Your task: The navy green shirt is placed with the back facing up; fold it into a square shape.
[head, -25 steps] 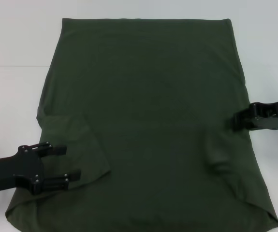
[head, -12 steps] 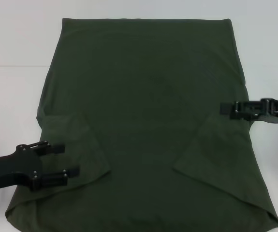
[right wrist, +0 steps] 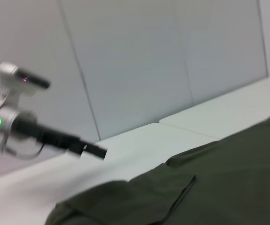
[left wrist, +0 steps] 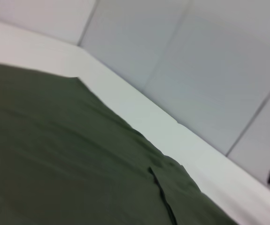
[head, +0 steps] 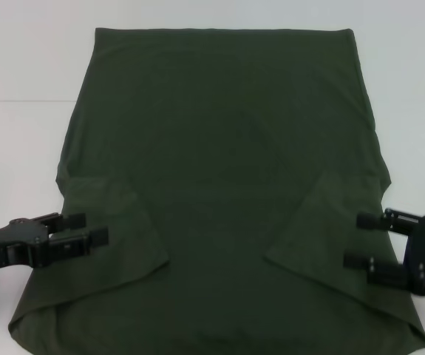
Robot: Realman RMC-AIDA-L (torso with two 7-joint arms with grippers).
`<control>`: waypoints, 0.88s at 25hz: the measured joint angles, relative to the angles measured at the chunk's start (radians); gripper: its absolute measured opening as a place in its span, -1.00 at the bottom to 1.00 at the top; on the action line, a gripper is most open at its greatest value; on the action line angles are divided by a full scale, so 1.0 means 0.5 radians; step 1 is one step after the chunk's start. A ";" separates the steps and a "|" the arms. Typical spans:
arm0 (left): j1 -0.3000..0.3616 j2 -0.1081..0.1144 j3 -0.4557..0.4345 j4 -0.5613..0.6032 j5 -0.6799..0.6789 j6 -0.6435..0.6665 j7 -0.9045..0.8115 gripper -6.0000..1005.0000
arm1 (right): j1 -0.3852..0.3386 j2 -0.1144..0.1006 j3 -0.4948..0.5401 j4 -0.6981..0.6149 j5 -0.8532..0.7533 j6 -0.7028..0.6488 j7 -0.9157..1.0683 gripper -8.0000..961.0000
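The shirt (head: pixel 219 192) lies flat on the white table (head: pixel 20 66), spread over most of the middle of the head view, its straight far edge near the back of the table and its near edge running out at the bottom of the view. Both sleeves are folded inward onto the body: one flap on the robot's left, ending in a point toward the middle, and a matching flap on the right.

The left gripper (head: pixel 85 228) reaches in from the left, over the left sleeve flap near the shirt's left edge. Its two fingers lie level and close together with only a narrow gap, and no cloth shows between them. The right gripper (head: pixel 361 240) reaches in from the right, over the right sleeve flap near the shirt's right edge. Its two fingers stand well apart, wide, with nothing between them. Neither gripper touches the cloth.

Bare table shows to the left, to the right and beyond the far edge of the shirt, widest at the far left and far right corners.

In the right wrist view the left arm (right wrist: pixel 36 131) shows farther off, above the table beside the shirt's edge.

One shirt, two grippers.
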 joint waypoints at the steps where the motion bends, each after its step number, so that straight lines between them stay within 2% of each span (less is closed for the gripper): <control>1: -0.001 0.008 -0.004 -0.003 0.004 0.000 -0.097 0.69 | -0.019 0.012 -0.004 0.007 -0.002 0.000 -0.092 0.59; 3: -0.005 0.033 0.001 -0.015 0.015 0.000 -0.273 0.69 | -0.051 0.025 -0.024 0.067 -0.029 0.017 -0.300 0.58; 8: -0.010 0.124 0.033 -0.033 0.083 0.024 -0.750 0.69 | -0.058 0.026 -0.030 0.121 -0.108 0.063 -0.431 0.58; 13: -0.043 0.247 0.023 -0.014 0.352 0.057 -1.287 0.69 | -0.056 0.027 -0.040 0.159 -0.174 0.117 -0.539 0.58; 15: -0.056 0.284 0.000 0.018 0.462 0.086 -1.476 0.69 | -0.048 0.026 -0.041 0.171 -0.195 0.143 -0.569 0.58; 22: -0.108 0.308 0.003 0.165 0.779 0.193 -1.761 0.68 | -0.031 0.026 -0.051 0.246 -0.214 0.211 -0.680 0.58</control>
